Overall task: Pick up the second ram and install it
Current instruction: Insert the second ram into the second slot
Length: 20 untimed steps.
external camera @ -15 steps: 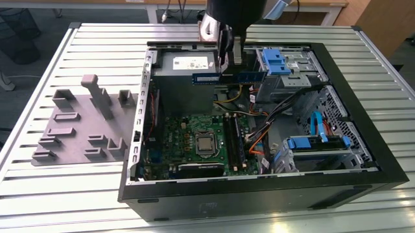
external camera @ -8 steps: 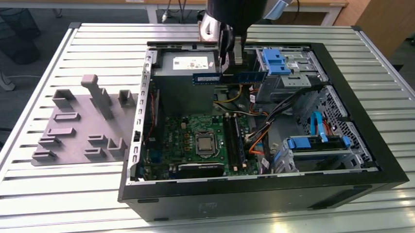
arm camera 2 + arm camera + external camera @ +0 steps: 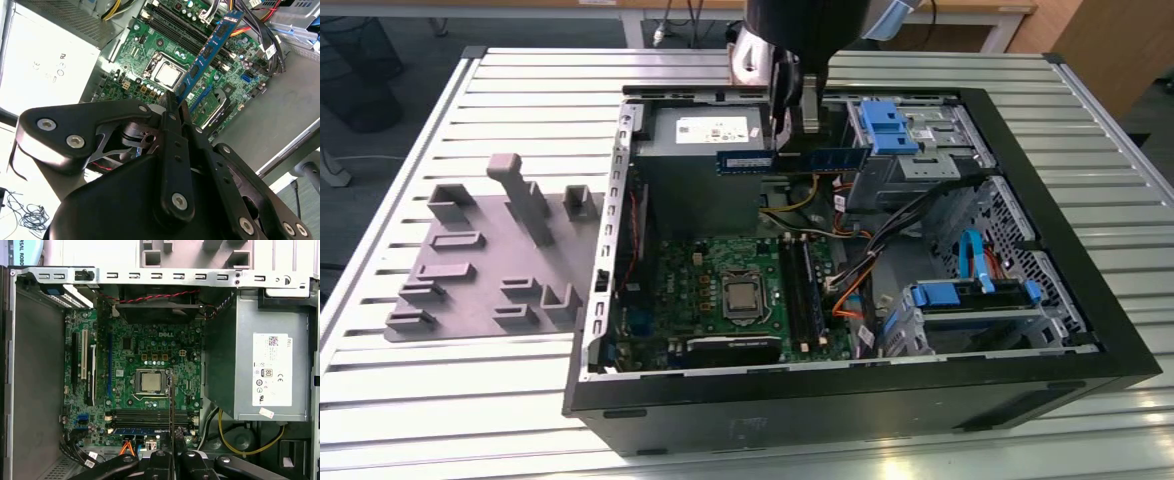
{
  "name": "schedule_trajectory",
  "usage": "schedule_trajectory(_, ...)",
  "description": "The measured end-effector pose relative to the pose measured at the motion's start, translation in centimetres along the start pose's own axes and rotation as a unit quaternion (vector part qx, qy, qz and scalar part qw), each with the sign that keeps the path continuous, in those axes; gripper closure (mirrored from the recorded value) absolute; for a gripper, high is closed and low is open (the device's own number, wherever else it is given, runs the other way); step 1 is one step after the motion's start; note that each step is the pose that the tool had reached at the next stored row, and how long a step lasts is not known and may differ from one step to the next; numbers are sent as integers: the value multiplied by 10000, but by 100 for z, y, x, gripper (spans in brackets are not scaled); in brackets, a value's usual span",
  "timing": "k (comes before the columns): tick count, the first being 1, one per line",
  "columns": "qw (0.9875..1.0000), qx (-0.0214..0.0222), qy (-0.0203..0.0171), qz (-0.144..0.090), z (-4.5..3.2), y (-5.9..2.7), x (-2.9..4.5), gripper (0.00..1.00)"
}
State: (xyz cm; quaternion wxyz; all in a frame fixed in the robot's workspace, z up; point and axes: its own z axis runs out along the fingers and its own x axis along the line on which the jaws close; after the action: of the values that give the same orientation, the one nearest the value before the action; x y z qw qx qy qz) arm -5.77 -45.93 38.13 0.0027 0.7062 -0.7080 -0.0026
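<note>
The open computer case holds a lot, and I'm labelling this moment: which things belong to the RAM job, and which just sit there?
In the job:
- second ram, clamped edge-on in the gripper
- motherboard with its memory slots; one stick already seated

Just lying about:
- grey power supply
- grey moulded tray
- blue drive brackets

in the second wrist view the gripper [image 3: 172,107] body hides lower end of the second ram [image 3: 210,47], its top corner just inside pic edge, and label print too small.
</note>
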Motion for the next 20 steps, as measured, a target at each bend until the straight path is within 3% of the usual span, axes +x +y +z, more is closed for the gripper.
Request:
schedule_trajectory(5,9998,0,-2,221,3,0,0,86)
schedule_trajectory(10,9977,0,-5,675,12,0,0,86)
schedule_trajectory(14,9946,0,-8,1034,21,0,0,86)
schedule_trajectory(20,9875,0,-12,1576,35,0,0,86)
